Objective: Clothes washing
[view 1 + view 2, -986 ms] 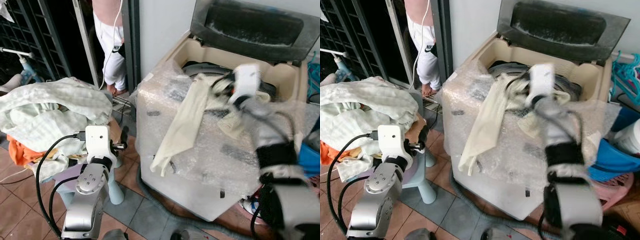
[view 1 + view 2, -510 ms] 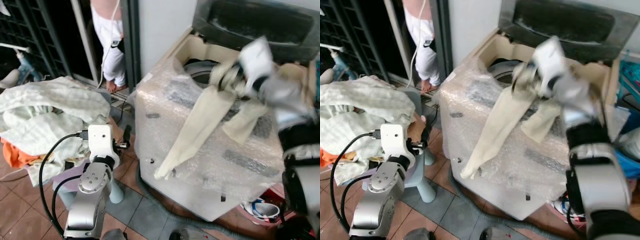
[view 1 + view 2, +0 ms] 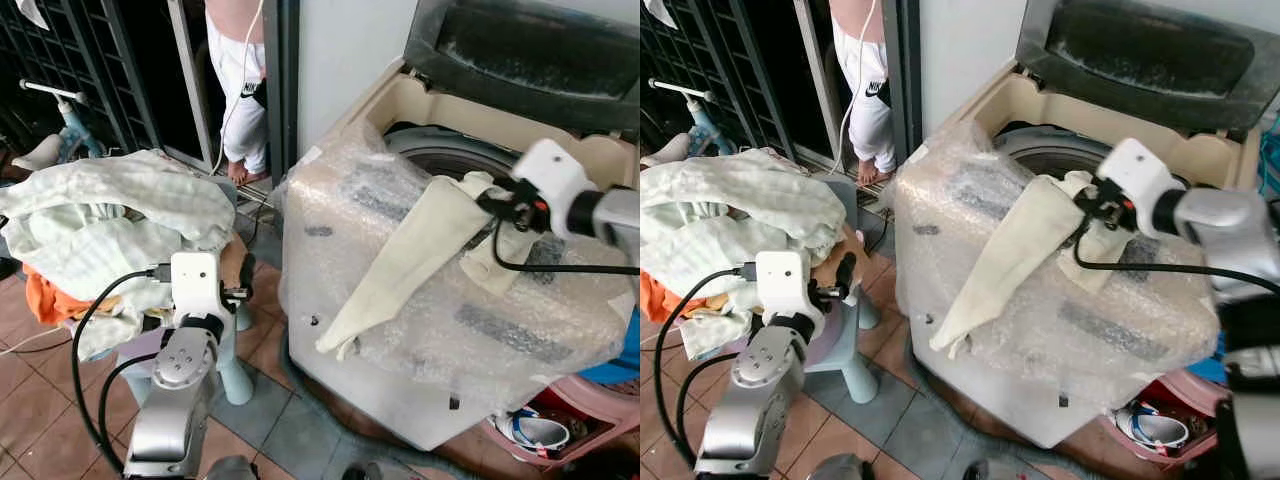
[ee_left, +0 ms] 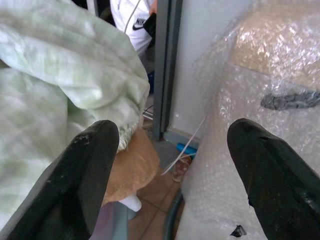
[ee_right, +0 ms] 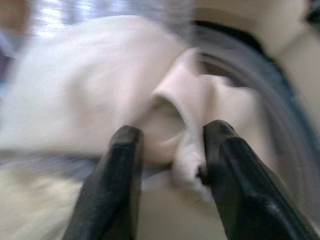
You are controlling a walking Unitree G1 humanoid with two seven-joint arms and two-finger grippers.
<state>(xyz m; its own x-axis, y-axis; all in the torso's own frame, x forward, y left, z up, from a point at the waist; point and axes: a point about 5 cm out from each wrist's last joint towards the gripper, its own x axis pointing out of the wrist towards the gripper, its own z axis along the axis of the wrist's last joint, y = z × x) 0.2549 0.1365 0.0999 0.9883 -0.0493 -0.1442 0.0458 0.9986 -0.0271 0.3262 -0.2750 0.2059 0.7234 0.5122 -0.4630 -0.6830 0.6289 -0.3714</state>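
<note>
A long cream garment (image 3: 410, 265) hangs from the drum opening down the front of the bubble-wrapped washing machine (image 3: 340, 215), whose lid (image 3: 530, 50) stands open. My right gripper (image 3: 497, 203) reaches in from the right at the drum's (image 3: 440, 158) front rim. Its fingers (image 5: 122, 165) are partly open around a bunched fold of the garment (image 5: 185, 115); that wrist view is blurred. My left gripper (image 3: 845, 275) is held low beside the laundry pile (image 3: 110, 215), open and empty, its fingers (image 4: 87, 170) wide apart.
The pile of pale green and orange clothes rests on a small stool (image 3: 232, 375) at the left. A person (image 3: 240, 80) stands in the dark doorway behind. A pink basket (image 3: 590, 420) sits on the floor at the lower right.
My right arm has swung out to the right, taking the garment's top end onto the machine's front rim. The left arm has stayed put. The camera shifted slightly.
</note>
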